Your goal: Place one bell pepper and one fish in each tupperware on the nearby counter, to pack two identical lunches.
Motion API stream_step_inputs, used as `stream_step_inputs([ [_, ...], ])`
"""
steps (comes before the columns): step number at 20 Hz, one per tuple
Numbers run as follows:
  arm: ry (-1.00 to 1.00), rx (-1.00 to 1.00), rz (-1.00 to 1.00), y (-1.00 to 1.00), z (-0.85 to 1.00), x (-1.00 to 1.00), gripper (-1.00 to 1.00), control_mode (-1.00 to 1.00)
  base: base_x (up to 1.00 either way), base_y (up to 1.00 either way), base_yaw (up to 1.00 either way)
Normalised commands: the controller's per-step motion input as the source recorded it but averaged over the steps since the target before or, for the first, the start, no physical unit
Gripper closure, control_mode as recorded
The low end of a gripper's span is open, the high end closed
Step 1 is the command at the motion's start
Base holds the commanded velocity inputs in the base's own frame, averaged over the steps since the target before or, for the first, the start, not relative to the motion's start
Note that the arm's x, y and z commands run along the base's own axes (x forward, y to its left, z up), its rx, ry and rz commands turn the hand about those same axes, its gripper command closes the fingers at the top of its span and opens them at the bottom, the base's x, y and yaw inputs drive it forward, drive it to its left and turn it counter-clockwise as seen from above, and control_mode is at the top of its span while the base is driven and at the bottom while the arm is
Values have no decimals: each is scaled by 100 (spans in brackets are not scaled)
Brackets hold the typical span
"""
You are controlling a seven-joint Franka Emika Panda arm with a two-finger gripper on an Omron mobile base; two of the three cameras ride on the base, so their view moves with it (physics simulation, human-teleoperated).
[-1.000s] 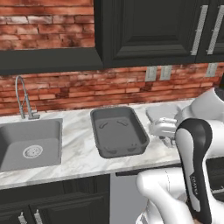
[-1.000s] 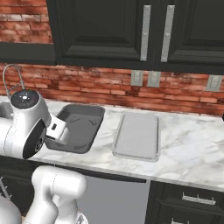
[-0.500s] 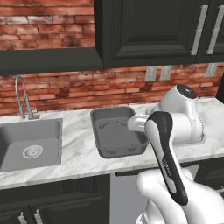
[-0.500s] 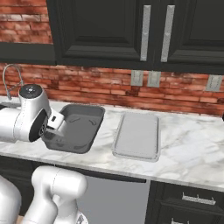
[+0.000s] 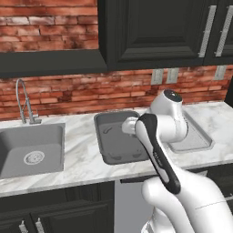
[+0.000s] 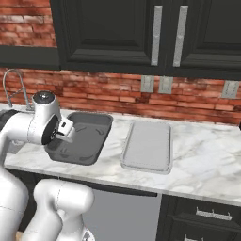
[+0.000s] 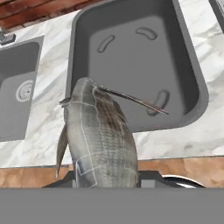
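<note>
Over dark tub (image 7: 131, 52) | hand (image 7: 107, 181) clamped on fish (image 7: 98, 135) | arm swung leftward since

One fish (image 7: 98, 135). Two tupperware containers on the surface (image 5: 86, 166): one deep dark grey tub (image 5: 111, 141) and one shallow light grey tray (image 6: 147, 146). One steel sink basin (image 5: 29, 148), with one faucet (image 5: 25, 104) behind it. Three wall outlets on the brick wall: two together (image 6: 156, 84) and one farther right (image 6: 229, 89). Two long steel handles (image 6: 167, 36) on the upper cabinet doors.
</note>
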Motion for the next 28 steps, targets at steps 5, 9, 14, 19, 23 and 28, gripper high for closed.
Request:
stream_step_inputs([
  [5,4,0,0,17,-28,61,100,-100,0,0,0],
  [9,5,0,0,7,-28,56,100,-100,0,0,0],
  [14,3,0,0,0,-31,55,100,-100,0,0,0],
  [19,4,0,0,5,-36,56,100,-100,0,0,0],
  [23,4,0,0,6,-38,52,100,-100,0,0,0],
  [28,4,0,0,4,-34,52,100,-100,0,0,0],
])
